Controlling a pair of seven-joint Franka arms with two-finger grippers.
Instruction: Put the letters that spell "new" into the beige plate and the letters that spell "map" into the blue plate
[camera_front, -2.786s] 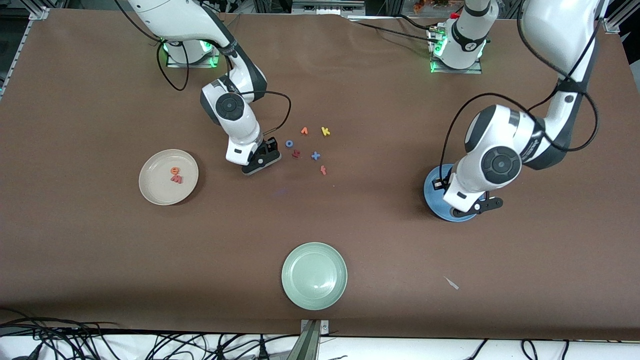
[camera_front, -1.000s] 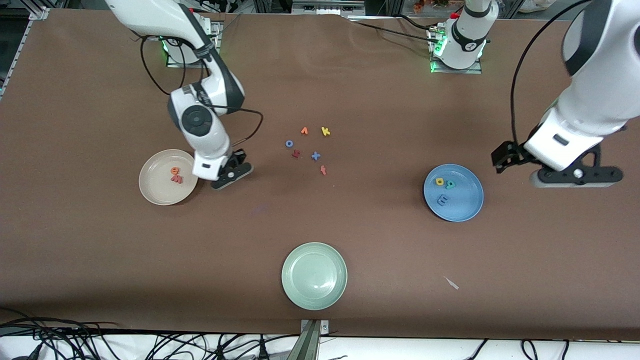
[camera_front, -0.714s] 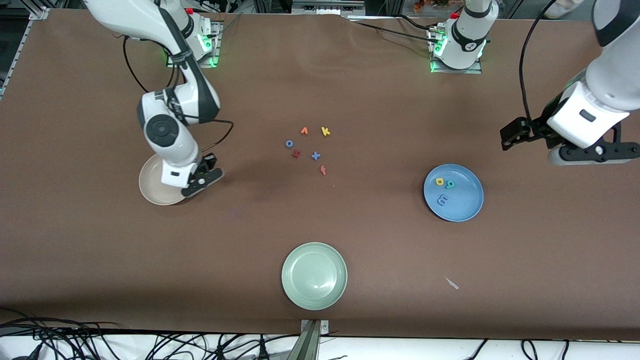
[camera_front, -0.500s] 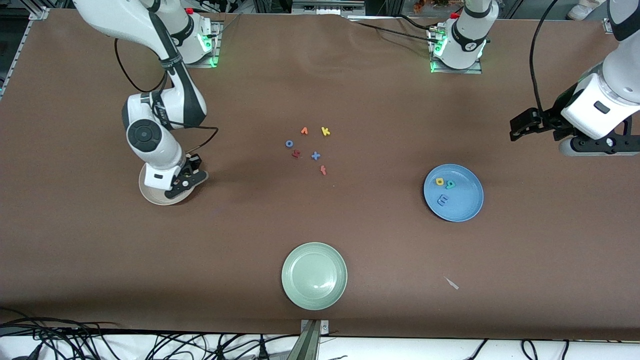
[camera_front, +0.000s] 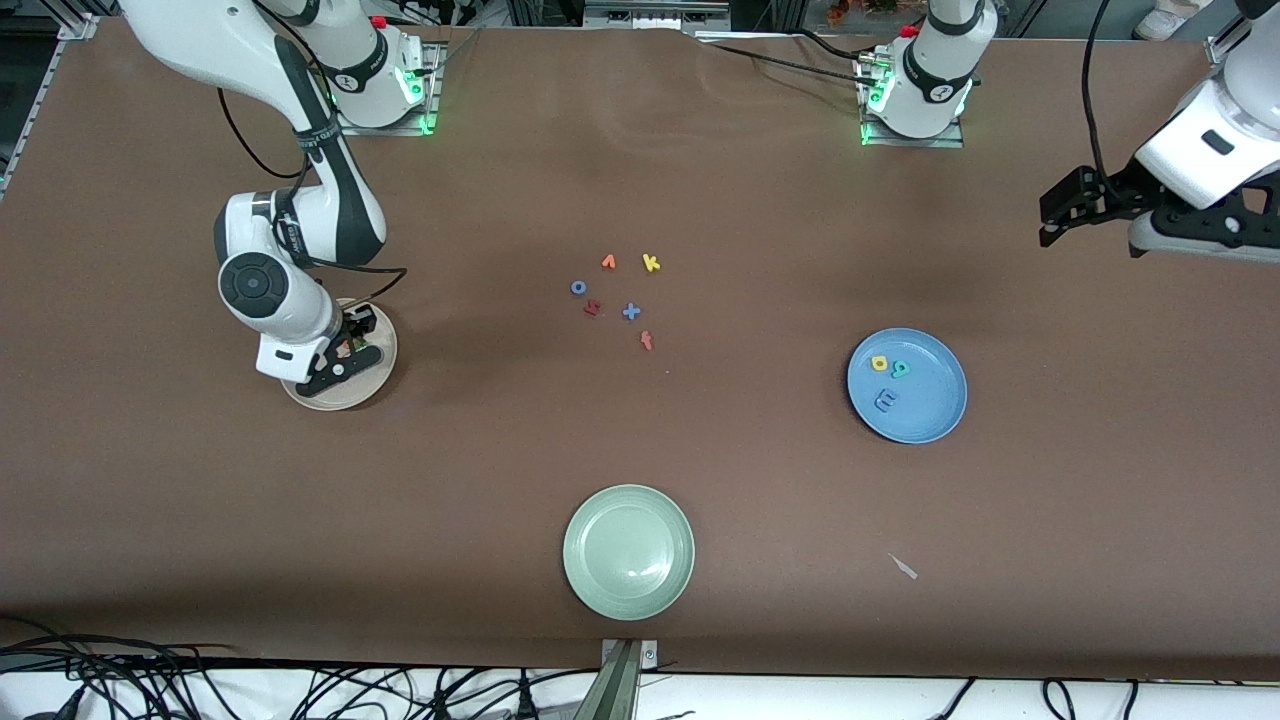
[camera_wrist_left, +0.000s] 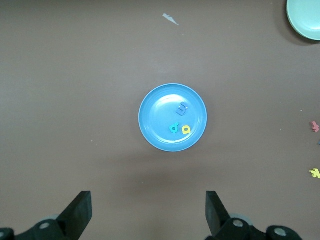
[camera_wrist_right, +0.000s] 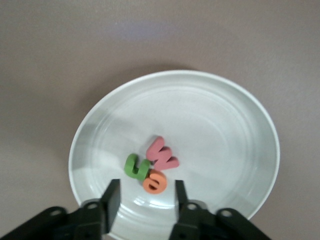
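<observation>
The right wrist view shows the small green foam "n" (camera_wrist_right: 135, 166) lying in the round cream-beige plate (camera_wrist_right: 240, 130) beneath the parted, empty right claw (camera_wrist_right: 145, 200), while the left claw (camera_wrist_left: 148, 215) hangs spread wide, empty.

The right gripper (camera_wrist_right: 144, 199) has travelled from beside the loose letters in the middle of the desk to over the beige plate (camera_front: 372, 384), and its fingers, shut a second ago, now stand apart. The green "n" (camera_wrist_right: 136, 167) now lies in that plate, touching the orange "e" (camera_wrist_right: 154, 183) and the salmon-red "w" (camera_wrist_right: 162, 155). The left gripper (camera_wrist_left: 148, 215) has lifted away from the blue plate (camera_front: 935, 418) toward the left arm's end of the desk, uncovering the three letters in it.
</observation>
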